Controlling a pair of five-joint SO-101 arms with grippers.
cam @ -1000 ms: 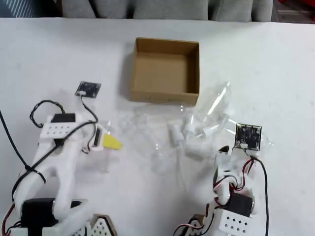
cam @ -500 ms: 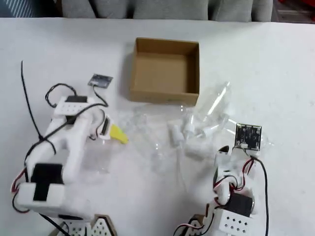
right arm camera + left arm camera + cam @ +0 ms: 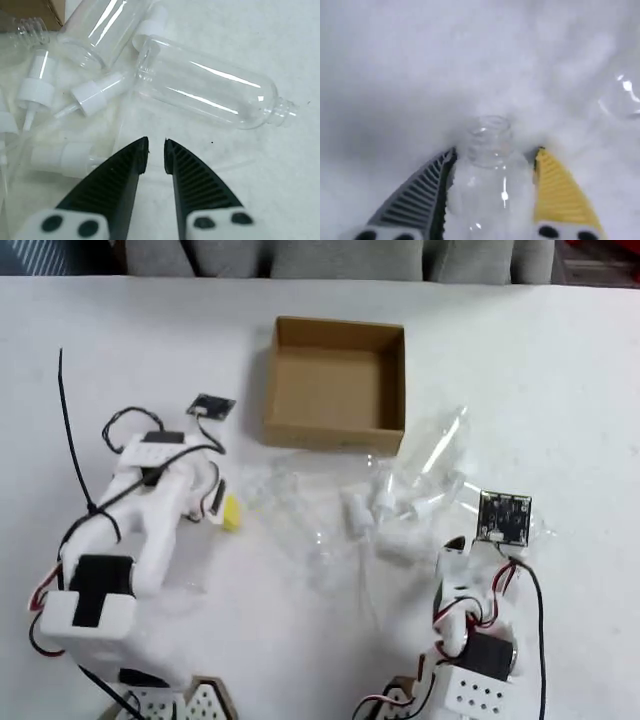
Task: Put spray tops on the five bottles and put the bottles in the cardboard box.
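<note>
Swung further toward the cardboard box [image 3: 335, 435] over the last second, the left arm [image 3: 130, 530] now lies slanted across the white table [image 3: 560, 370], while the right arm [image 3: 468, 625] has kept its place. From above, the left gripper [image 3: 222, 510] shows a yellow finger at the edge of a loose heap of transparent plastic bottles [image 3: 430, 455] and white spray tops [image 3: 385, 505]. That heap lies between the box and the right arm. The box is brown, squarish and open-topped, and the heap reaches its near wall.

At the left wrist, ribbed fingers [image 3: 415, 200], one grey and one yellow, press on either side of a clear bottle [image 3: 490, 185], clamped at its shoulders. Its threaded neck stands open, uncapped.

At the right wrist, the right gripper [image 3: 155, 147] has black ribbed fingers drawn almost together, a thin slit between the tips, gripping nothing. Just beyond them an uncapped bottle [image 3: 205, 90] lies on its side, a smooth glossy cylinder with rounded shoulders. White tops with thin tubes are scattered beside it, and the box's corner is behind.
</note>
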